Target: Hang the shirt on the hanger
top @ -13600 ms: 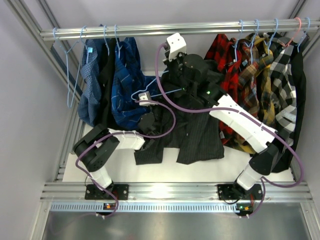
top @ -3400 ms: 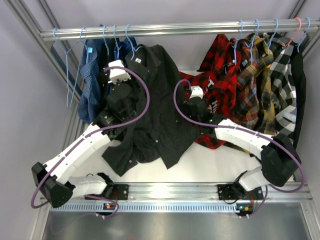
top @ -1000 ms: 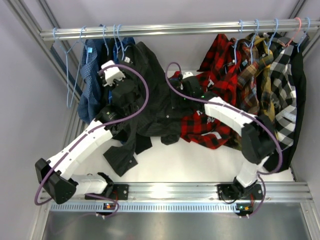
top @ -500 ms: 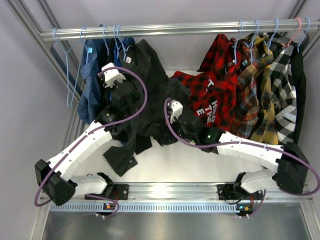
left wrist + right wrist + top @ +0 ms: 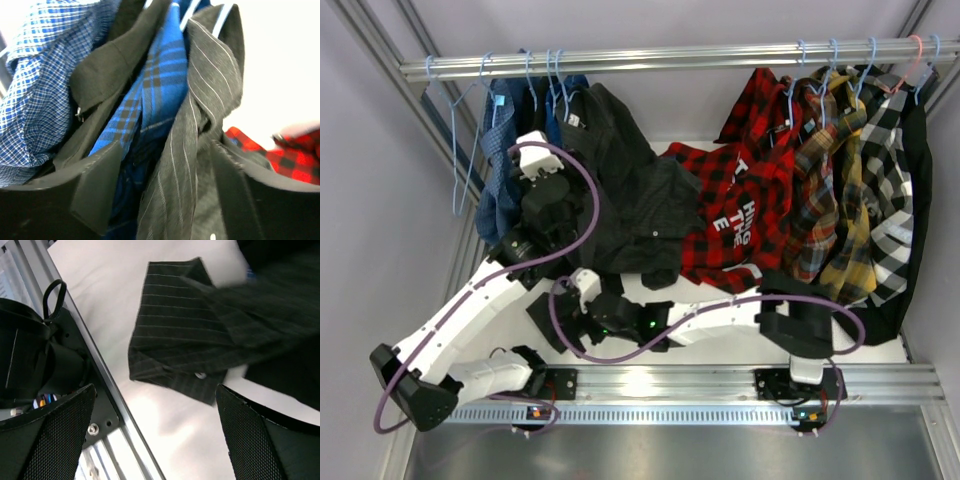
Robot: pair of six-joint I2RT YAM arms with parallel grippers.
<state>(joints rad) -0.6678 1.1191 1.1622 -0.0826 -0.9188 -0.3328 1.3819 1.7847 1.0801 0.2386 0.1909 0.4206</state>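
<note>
Seen from above, there are two white-and-black robot arms, one silver rail point(image 5: 670, 58) across the far side, and one dark charcoal pinstriped long-sleeved shirt point(image 5: 620, 190). That shirt hangs on a thin light-blue wire hanger point(image 5: 564, 86) hooked over the rail in the left cluster, just right of a bright blue plaid shirt point(image 5: 500, 170) and next to a red-and-black plaid shirt point(image 5: 740, 200) on its right. One sleeve trails down to the white table point(image 5: 740, 352). The left arm point(image 5: 470, 300) stretches far to the shirt's left edge. The right arm point(image 5: 720, 318) lies low along the near side, pointing left. The left wrist view shows two blue shirts, the small-checked one and a bright blue plaid shirt point(image 5: 160, 85), with the pinstriped shirt just right of them. The left gripper point(image 5: 167, 147) has its fingers apart, with loose pinstriped cloth hanging between them. In the right wrist view the right gripper point(image 5: 155, 387) is spread wide and holds nothing. It hangs above one cuff point(image 5: 170, 355) of the dark shirt, which lies on the table near the metal edge.
</note>
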